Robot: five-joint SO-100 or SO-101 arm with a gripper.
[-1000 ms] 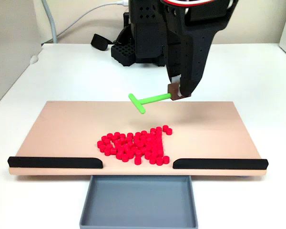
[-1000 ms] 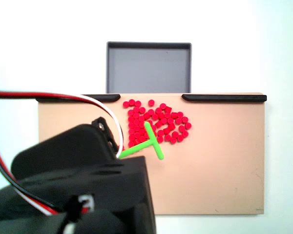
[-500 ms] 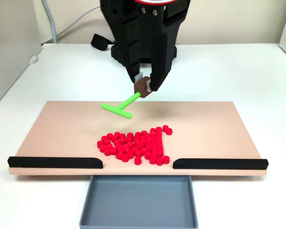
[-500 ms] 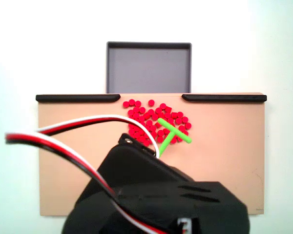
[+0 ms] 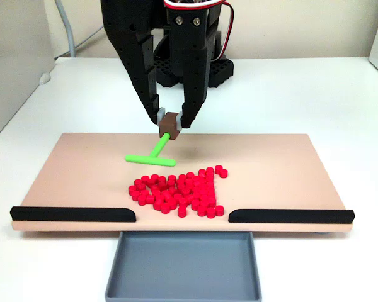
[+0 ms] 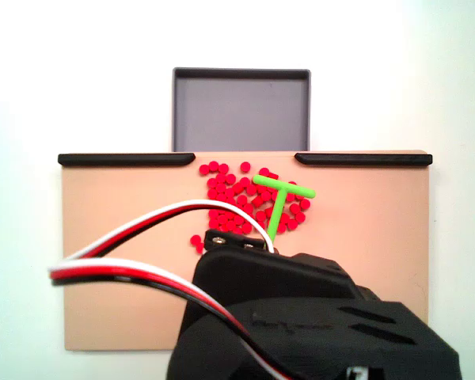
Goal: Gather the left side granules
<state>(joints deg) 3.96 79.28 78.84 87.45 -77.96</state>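
Tan board (image 5: 75, 170), red granules (image 6: 229, 194) partly hidden under black arm (image 6: 317, 317)

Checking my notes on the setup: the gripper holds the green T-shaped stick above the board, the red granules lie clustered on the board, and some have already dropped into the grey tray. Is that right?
Not quite: the grey tray holds no granules in both fixed views. They all lie on the board. The rest stands: the gripper holds the green T-shaped stick above the board.

Bright, even light is falling from above, casting only soft shadows on the board (image 5: 271, 163). The white desk (image 6: 79, 71) is washing out overexposed; the near arm is blurring.
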